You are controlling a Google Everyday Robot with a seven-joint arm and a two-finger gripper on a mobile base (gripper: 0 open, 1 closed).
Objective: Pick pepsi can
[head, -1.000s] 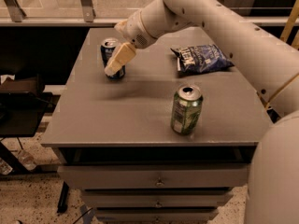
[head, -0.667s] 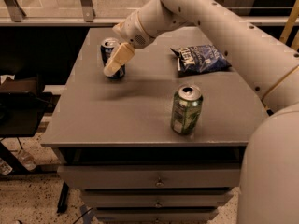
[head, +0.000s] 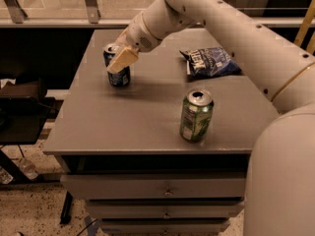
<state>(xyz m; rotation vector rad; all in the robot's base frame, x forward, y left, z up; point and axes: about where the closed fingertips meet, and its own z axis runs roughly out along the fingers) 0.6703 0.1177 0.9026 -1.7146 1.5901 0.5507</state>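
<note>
The pepsi can [head: 119, 77], dark blue with a silver top, stands upright on the grey table [head: 138, 117] at its back left. My gripper [head: 119, 62] reaches down from the upper right on the white arm and is at the can's upper half, with a cream-coloured part of it covering the can's front. The can's base rests on the table top.
A green-and-silver can [head: 196, 115] stands upright near the table's front middle. A crinkled blue chip bag [head: 210, 61] lies at the back right. My white arm [head: 236, 28] crosses above the right side of the table. Drawers [head: 167, 191] sit below the front edge.
Almost nothing has changed. The gripper stays at the pepsi can, which has moved slightly, and the arm has shifted only slightly.
</note>
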